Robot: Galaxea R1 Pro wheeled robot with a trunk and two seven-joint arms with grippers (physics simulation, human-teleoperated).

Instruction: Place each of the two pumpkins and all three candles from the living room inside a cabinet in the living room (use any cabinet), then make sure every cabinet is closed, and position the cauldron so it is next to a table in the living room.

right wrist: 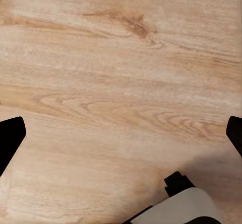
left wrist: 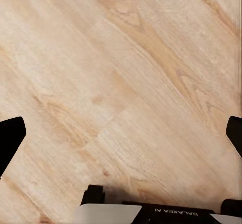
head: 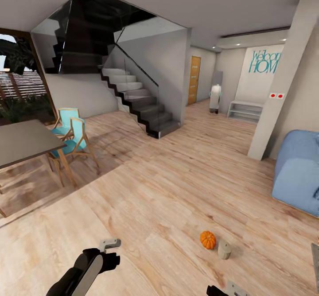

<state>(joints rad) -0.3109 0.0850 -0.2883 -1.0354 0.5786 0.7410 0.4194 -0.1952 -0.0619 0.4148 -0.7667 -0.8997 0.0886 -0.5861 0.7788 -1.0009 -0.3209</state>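
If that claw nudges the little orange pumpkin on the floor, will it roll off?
Probably a little. The pumpkin looks round and sits on smooth wooden floor, so a sideways push may send it rolling. Its ribbed skin might give the claw some hold. The candle close beside it could get knocked over.

Home living area, staircase [head: 137,101], sofa [head: 297,172], dining table [head: 24,141]

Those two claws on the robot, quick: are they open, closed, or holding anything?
Left end effector: open, holding nothing, wood floor below.
Right end effector: open, holding nothing.
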